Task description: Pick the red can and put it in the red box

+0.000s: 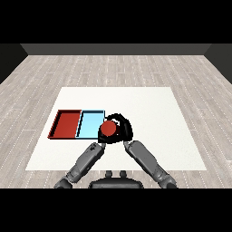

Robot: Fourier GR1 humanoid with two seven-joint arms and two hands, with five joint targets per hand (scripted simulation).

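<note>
The red can (pixel 108 129) shows its round top just by the right edge of the light blue tray (pixel 89 125). My right hand (pixel 124 128) is curled round the can from the right and from behind. Whether the can rests on the table or hangs above it cannot be told. The red tray (pixel 67 124) lies to the left of the blue one, with nothing in it. My left hand (pixel 102 139) sits just below the can, close to it and mostly hidden at the end of its forearm.
The two trays lie side by side on the left part of the white table (pixel 149 118). Both grey forearms come in from the lower corners and meet near the can. A wooden floor surrounds the table.
</note>
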